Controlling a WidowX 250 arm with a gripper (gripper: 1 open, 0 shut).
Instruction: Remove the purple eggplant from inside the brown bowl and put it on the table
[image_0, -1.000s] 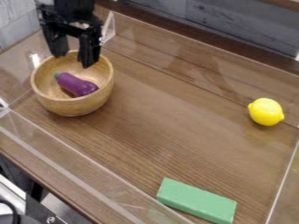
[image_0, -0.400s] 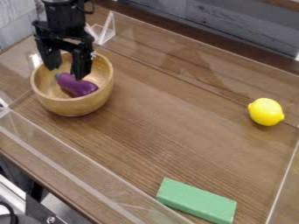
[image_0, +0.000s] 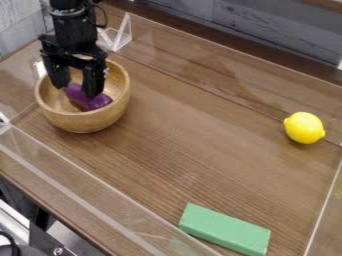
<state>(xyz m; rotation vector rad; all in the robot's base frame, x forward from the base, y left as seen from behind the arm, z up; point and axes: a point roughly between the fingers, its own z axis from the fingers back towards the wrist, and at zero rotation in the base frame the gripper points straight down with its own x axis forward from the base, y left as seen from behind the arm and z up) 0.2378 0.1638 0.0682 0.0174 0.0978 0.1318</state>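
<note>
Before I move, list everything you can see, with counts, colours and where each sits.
Eggplant: one, purple, inside the bowl, partly hidden by the end effector
Bowl: one, light brown, on the table at the image's upper left
Lemon: one, yellow, on the table near the right edge of the image
Block: one, green, on the table at the lower right
Table: one, brown wood grain, under all of these
End effector: one, black, reaching down into the bowl, at the eggplant; grip not clear

The brown wood-grain table (image_0: 187, 130) carries a wooden bowl (image_0: 87, 120), a yellow lemon (image_0: 305, 127) and what looks like a green block (image_0: 225, 229).
</note>
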